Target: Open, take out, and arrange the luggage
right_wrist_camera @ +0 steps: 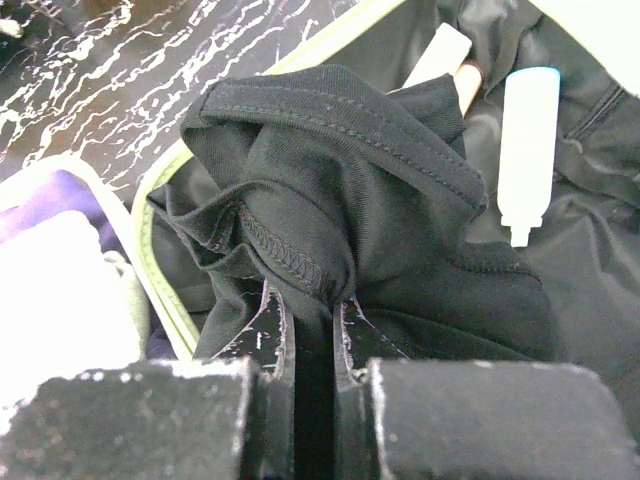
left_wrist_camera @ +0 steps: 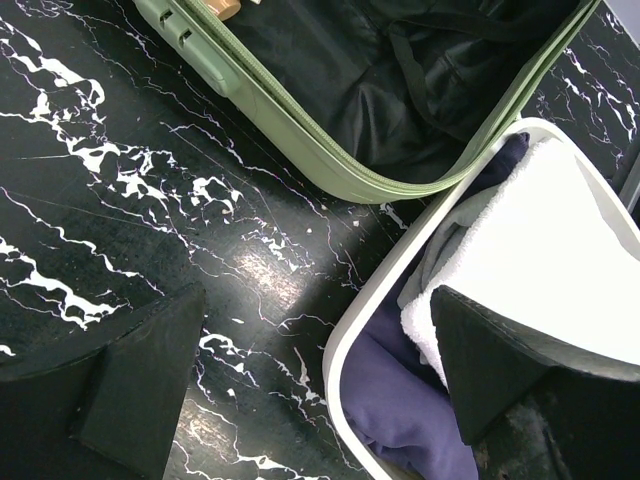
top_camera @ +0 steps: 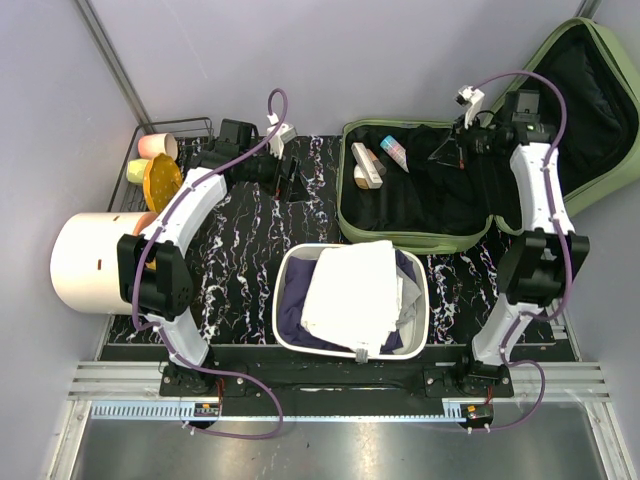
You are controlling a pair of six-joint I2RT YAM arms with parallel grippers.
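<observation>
The olive-green luggage (top_camera: 420,235) lies open at the back right, its lid (top_camera: 590,110) leaning on the wall. My right gripper (top_camera: 447,150) is over its black-lined base, shut on a bunched black garment (right_wrist_camera: 340,190); the gripper (right_wrist_camera: 308,310) pinches a fold of it. A white bottle (right_wrist_camera: 527,130) lies in the lining beside it. My left gripper (top_camera: 290,178) hangs open and empty left of the luggage. In the left wrist view the gripper (left_wrist_camera: 315,300) is over bare table, with the luggage edge (left_wrist_camera: 300,135) beyond it.
A white bin (top_camera: 283,300) at front centre holds a white towel (top_camera: 355,290) and purple cloth (left_wrist_camera: 400,410). Toiletries (top_camera: 368,162) lie in the luggage. A white cylinder (top_camera: 95,262) and a wire rack (top_camera: 190,125) with cups and an orange dish (top_camera: 160,182) stand left.
</observation>
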